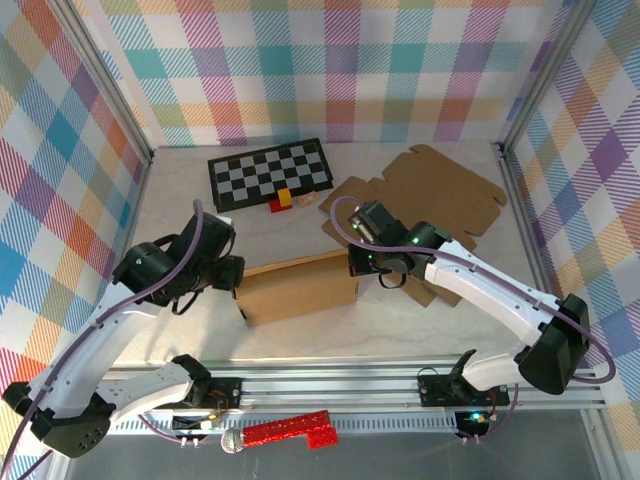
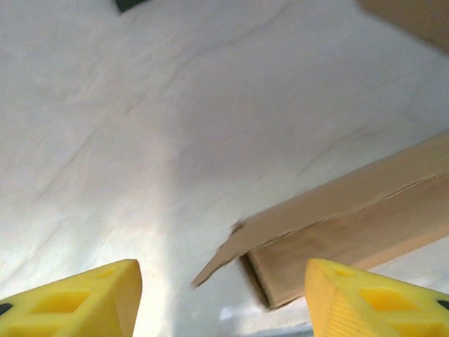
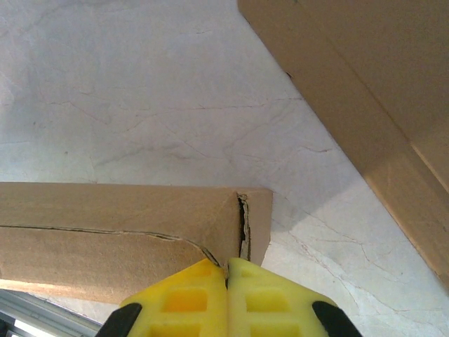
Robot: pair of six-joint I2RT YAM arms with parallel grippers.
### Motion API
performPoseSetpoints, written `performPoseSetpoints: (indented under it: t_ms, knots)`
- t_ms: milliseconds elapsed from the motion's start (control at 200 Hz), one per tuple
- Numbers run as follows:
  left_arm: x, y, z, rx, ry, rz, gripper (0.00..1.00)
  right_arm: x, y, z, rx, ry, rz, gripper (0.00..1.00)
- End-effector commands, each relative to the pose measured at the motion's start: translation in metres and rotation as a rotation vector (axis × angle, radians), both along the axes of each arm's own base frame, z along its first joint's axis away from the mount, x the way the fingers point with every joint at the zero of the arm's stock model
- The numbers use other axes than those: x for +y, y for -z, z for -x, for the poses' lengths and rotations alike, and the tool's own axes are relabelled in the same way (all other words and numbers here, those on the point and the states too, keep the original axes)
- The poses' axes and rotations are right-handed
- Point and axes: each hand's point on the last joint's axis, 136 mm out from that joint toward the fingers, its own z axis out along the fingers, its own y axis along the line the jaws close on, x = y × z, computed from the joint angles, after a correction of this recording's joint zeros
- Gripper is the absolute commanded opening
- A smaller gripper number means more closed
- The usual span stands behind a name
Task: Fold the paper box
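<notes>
Fingers first: right fingers [image 3: 189, 295] are clenched together on the paper box [image 1: 300, 290] at its far corner; left fingers [image 2: 91, 298] hang released by its other end. The box stands mid-counter [image 1: 170, 200], walls raised, an end flap loose. Roughly halfway, I judge.

The white-and-black left arm [image 1: 100, 345] bends inward at the elbow, its yellow-fingered left claw [image 2: 224, 302] angled downward with fingers spread wide. The matching right arm [image 1: 490, 300] stretches leftward, its yellow-fingered right claw [image 3: 226, 298] pinched fully together.
</notes>
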Motion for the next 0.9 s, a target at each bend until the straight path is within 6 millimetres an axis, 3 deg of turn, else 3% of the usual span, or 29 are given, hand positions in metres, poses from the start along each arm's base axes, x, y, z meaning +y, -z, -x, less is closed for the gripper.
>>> performPoseSetpoints:
  t_ms: [0, 250, 425, 630, 895]
  knots:
    - [0.024, 0.021, 0.015, 0.11, -0.095, -0.064, 0.62, -0.004, 0.011, 0.013, 0.065, -0.017, 0.045, 0.0]
    - [0.014, 0.034, 0.007, 0.173, -0.065, -0.034, 0.62, -0.004, 0.013, 0.014, 0.076, -0.015, 0.048, 0.0]
    - [0.01, 0.042, 0.005, 0.197, -0.053, -0.001, 0.55, -0.005, 0.013, 0.015, 0.076, -0.013, 0.047, 0.0]
    - [-0.003, 0.048, -0.004, 0.226, -0.039, 0.064, 0.38, -0.005, 0.013, 0.016, 0.079, -0.012, 0.048, 0.0]
    - [-0.004, 0.054, -0.006, 0.253, -0.047, 0.071, 0.16, -0.006, 0.014, 0.016, 0.08, -0.009, 0.051, 0.0]
